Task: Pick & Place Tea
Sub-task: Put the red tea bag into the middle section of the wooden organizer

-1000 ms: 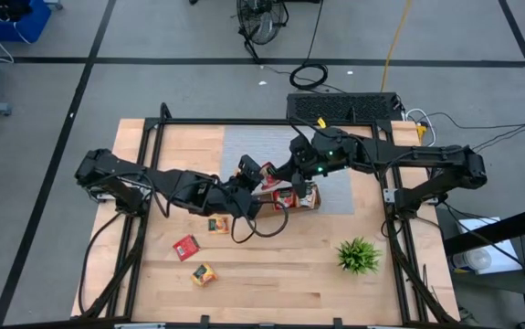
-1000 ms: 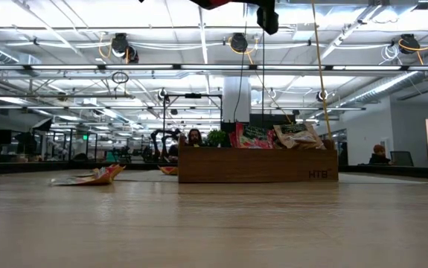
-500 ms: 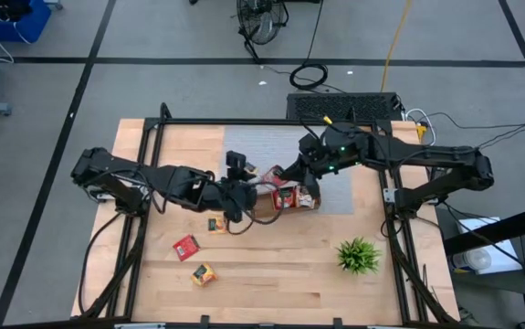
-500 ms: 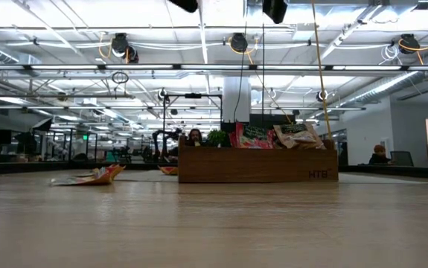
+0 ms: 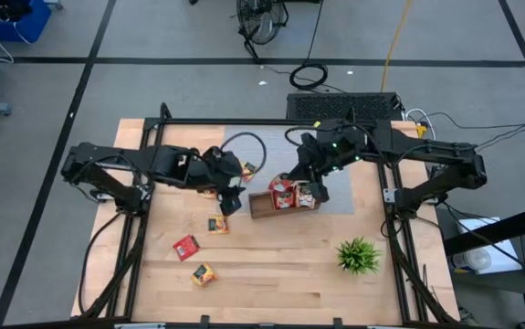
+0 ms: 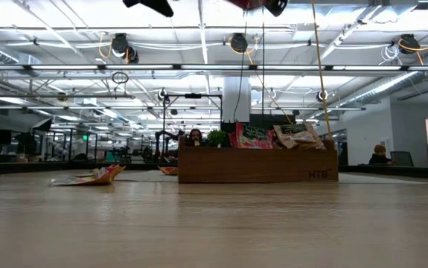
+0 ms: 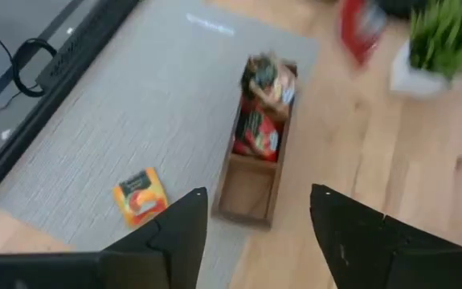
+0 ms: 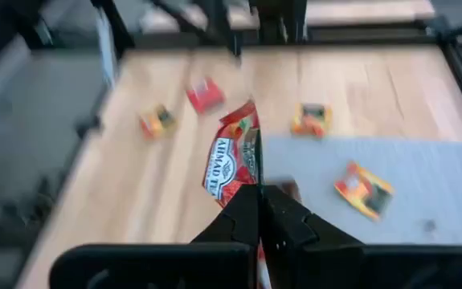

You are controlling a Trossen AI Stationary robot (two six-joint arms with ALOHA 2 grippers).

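Meanwhile, near the centre of the high view, the right gripper (image 8: 259, 197) is pinching a red tea sachet (image 8: 231, 160) above the wooden tray (image 5: 264, 206), while the left gripper (image 7: 255, 221), fingers spread and empty, is hovering just left of it.

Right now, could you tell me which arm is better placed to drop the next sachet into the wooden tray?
The right one. Its gripper is shut on a red tea sachet and hangs by the tray. The left gripper has empty open jaws.
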